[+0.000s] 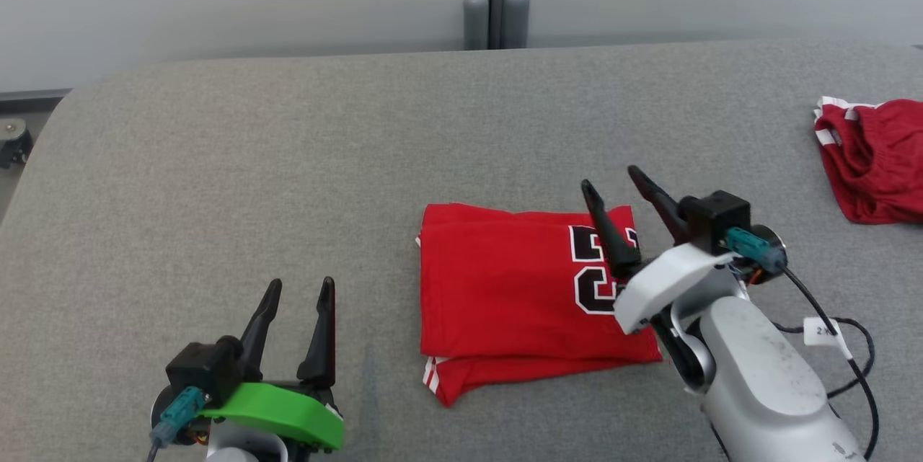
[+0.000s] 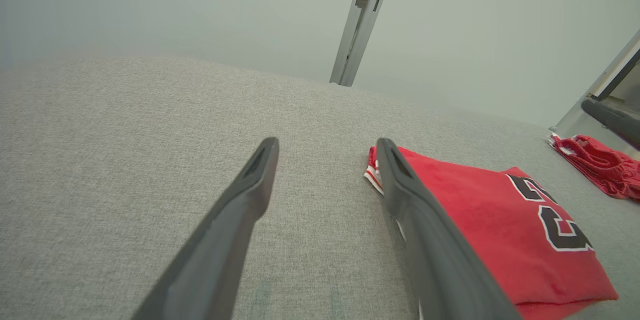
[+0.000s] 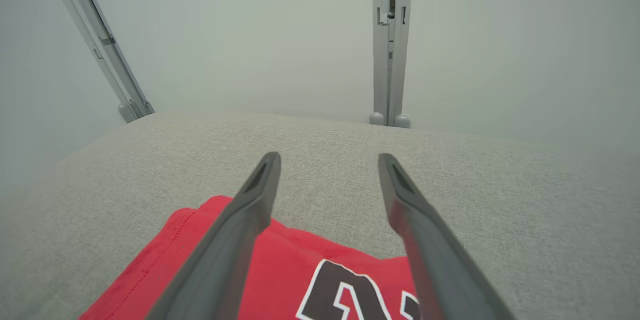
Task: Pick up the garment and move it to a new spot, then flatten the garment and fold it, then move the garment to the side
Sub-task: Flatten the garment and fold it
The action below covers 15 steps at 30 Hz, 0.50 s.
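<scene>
Folded red garment (image 1: 505,289), right edge beneath the parted right pincer (image 1: 609,177)

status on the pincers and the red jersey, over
Left pincer open, empty. Right pincer open over folded red jersey with black number, on grey table. Crumpled red-and-white garment far right, clear of it.

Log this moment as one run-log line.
garment: folded, flat on table | left tool: open, empty, beside garment | right tool: open, empty, over garment's right side | crumpled red cloth: far right
</scene>
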{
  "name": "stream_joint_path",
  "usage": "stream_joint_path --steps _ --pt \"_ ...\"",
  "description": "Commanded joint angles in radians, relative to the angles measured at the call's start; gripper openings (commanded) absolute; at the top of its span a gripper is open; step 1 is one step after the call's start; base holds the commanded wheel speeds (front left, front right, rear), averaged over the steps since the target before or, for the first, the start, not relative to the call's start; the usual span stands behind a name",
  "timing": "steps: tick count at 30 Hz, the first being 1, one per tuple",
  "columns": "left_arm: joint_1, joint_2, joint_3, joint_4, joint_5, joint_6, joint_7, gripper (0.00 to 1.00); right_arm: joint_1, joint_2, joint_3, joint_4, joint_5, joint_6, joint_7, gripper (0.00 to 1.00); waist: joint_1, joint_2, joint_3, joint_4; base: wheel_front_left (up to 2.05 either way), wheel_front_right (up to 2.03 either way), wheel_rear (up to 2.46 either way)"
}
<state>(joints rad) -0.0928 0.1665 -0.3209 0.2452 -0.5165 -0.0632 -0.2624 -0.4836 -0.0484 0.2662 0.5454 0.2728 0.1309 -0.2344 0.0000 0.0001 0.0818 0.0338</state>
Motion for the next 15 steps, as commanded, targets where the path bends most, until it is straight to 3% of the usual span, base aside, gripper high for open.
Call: stream_joint_path --steps 1,8,15 --pt "-0.006 -0.003 0.010 0.004 0.010 -0.001 -0.003 1.00 0.032 -0.004 -0.032 -0.015 -0.025 -0.001 -0.008 1.00 0.0000 -0.0001 -0.013 -0.010 0.00 0.00 0.00" --pt "0.028 -0.015 0.051 -0.012 0.032 0.007 -0.003 1.00 0.169 -0.004 -0.184 -0.084 -0.096 -0.001 -0.013 1.00 0.0000 -0.0001 -0.040 -0.029 0.00 0.00 0.00" --pt "0.084 -0.035 0.103 -0.026 0.050 0.009 -0.003 1.00 0.271 -0.004 -0.270 -0.137 -0.110 -0.001 -0.025 1.00 0.0000 -0.0001 -0.056 -0.043 0.00 0.00 0.00"
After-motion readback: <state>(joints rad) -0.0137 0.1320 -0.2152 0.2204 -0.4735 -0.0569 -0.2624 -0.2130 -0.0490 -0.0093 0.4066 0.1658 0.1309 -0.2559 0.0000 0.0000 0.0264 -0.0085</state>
